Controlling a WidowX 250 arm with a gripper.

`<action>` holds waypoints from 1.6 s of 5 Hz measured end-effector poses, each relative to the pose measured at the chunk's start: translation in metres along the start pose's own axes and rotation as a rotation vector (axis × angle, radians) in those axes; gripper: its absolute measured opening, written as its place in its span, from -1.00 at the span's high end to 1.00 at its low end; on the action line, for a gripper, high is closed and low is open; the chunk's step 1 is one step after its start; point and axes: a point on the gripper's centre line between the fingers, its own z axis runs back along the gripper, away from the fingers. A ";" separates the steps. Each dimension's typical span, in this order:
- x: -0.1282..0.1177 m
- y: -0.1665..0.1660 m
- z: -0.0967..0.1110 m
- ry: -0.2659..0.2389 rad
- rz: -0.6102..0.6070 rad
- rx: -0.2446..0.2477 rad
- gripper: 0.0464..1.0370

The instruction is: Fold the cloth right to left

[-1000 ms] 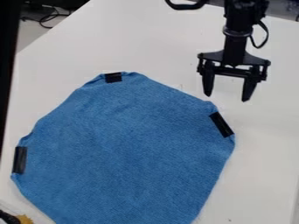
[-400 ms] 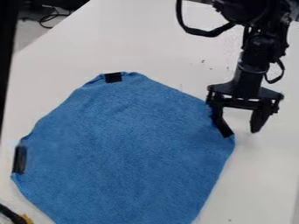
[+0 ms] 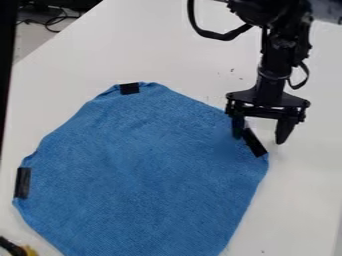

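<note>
Cloth (image 3: 140, 175) and arm (image 3: 272, 55) cut off
Bottom edge crops the cloth, top edge the arm; specks (image 3: 232, 70) on the bench (image 3: 160, 45) are too small to identify.

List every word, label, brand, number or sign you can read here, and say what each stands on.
No readable text.
Cloth: no lettering seen on it, and the black tapes at its edges show none.
Gripper: no lettering can be made out.
Table: a few tiny dark specks, too small to tell what they are.
</note>
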 end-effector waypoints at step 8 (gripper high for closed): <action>0.010 0.008 0.007 0.004 0.042 -0.009 0.96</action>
